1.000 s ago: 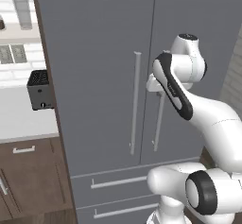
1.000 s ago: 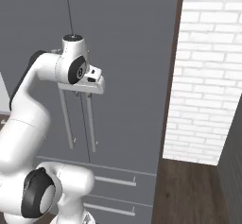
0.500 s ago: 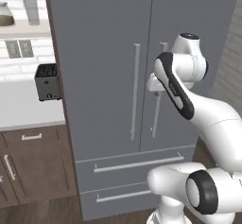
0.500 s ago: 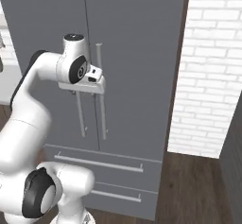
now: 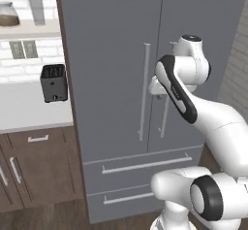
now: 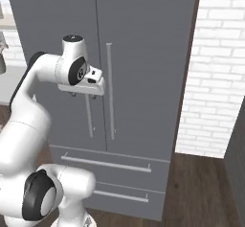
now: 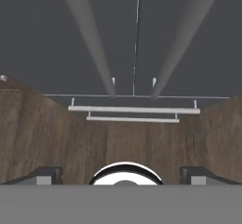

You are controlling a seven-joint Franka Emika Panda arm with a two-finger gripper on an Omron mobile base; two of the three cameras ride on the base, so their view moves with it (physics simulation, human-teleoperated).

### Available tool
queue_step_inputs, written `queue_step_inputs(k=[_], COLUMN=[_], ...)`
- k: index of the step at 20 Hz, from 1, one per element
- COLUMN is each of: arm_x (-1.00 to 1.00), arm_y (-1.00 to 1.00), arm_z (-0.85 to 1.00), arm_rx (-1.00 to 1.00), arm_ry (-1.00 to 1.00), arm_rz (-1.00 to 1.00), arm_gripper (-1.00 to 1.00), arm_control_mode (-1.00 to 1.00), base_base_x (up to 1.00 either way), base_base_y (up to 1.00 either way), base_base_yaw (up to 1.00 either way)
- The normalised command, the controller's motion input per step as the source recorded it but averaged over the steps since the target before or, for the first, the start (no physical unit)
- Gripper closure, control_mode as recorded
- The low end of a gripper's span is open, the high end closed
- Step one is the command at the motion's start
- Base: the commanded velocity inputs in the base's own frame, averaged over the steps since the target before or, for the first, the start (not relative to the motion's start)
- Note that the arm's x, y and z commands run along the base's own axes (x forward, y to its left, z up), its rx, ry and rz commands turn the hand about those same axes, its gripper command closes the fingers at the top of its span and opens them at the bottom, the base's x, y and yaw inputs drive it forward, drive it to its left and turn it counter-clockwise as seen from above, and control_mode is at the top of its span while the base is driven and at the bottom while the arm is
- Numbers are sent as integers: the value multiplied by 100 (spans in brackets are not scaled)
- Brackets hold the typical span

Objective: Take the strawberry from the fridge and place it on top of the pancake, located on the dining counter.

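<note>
Hand view: the pincer (image 7: 121, 173) is seen spread wide, pointed down along the closed fridge (image 7: 137, 38) doors, between whose two vertical handles (image 7: 87, 34) it is held, above the drawers.

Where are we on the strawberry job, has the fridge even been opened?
Done: nothing of the pick or place shows. The fridge has both doors shut, handles untouched.
In hand: the gripper is open and empty, pointing down the door fronts toward the drawer bars, in front of the doors and not on a handle.
Left: grip a handle, open a door, find the strawberry, carry it to the pancake.
</note>
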Motion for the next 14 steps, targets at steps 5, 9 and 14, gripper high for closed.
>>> queue_step_inputs(k=[5,9,14], arm_x=[0,0,0], arm_y=[0,0,0], arm_z=[0,0,0], arm_rx=[0,0,0], arm_ry=[0,0,0], arm_rz=[0,0,0], arm_gripper=[-100,-100,-100], arm_control_mode=[100,100,100], base_base_x=[-42,-23,-31], base_base_y=[-6,0,-12], base_base_yaw=[-10,-2,-6])
